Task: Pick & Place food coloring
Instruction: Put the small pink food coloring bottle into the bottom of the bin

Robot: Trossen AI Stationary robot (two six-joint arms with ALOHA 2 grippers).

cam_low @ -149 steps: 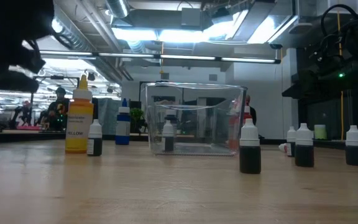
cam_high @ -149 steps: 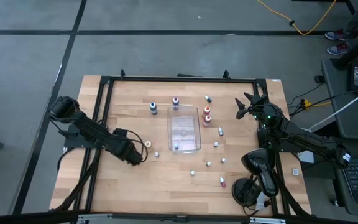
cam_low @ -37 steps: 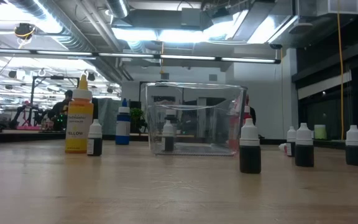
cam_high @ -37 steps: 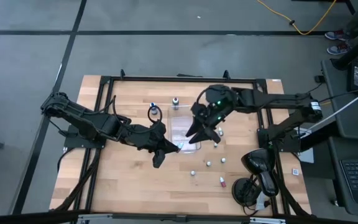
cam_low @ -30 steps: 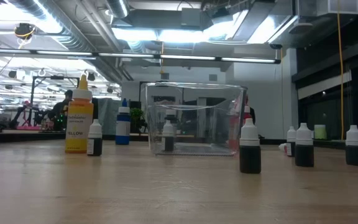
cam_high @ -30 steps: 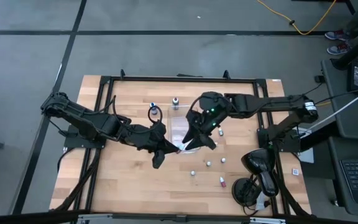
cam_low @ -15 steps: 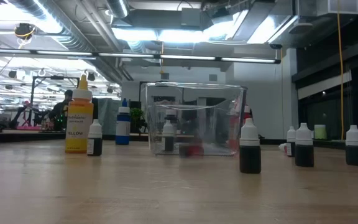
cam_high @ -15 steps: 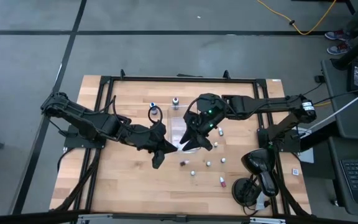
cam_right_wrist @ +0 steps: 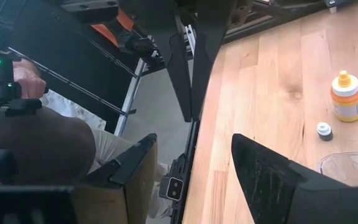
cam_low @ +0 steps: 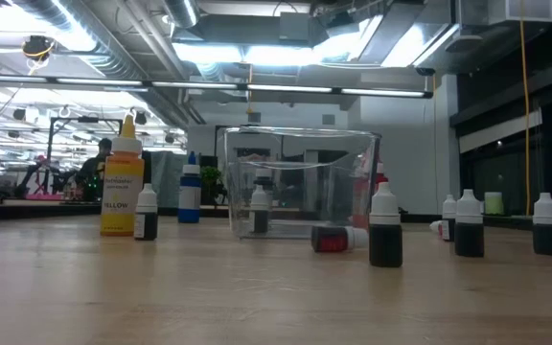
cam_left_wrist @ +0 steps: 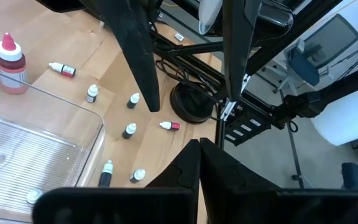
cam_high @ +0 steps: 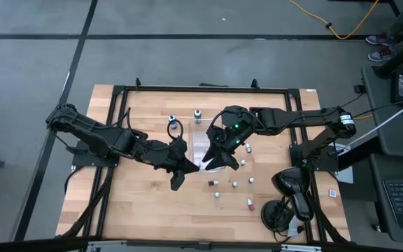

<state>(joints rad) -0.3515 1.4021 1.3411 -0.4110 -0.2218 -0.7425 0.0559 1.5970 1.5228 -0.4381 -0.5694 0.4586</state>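
Note:
The food coloring is several tiny bottles scattered on the wooden table. One red bottle (cam_high: pixel 213 183) lies on its side (cam_low: pixel 333 240) just before the clear tray's near wall (cam_low: pixel 300 182). A small dark bottle (cam_low: pixel 261 206) stands inside the tray (cam_high: pixel 207 143). My left gripper (cam_high: pixel 191 168) hangs shut and empty above the tray's near left corner; its fingertips (cam_left_wrist: pixel 199 163) meet. My right gripper (cam_high: pixel 219 159) hangs open over the tray's near end, with nothing between its fingers (cam_right_wrist: pixel 194 168). Neither gripper shows in the low view.
A taller yellow bottle (cam_low: pixel 123 177) and a blue one (cam_low: pixel 190 192) stand left of the tray. Dark bottles with white caps (cam_low: pixel 384 230) (cam_low: pixel 468 225) stand to its right. More small bottles (cam_high: pixel 234 184) dot the near right of the table. A black frame (cam_high: pixel 117 94) rims it.
A red bottle that was up between the two grippers has fallen to the table beside the tray's near wall. It has rolled a little toward the table's right edge and now lies on its side. Both arms have moved and risen.

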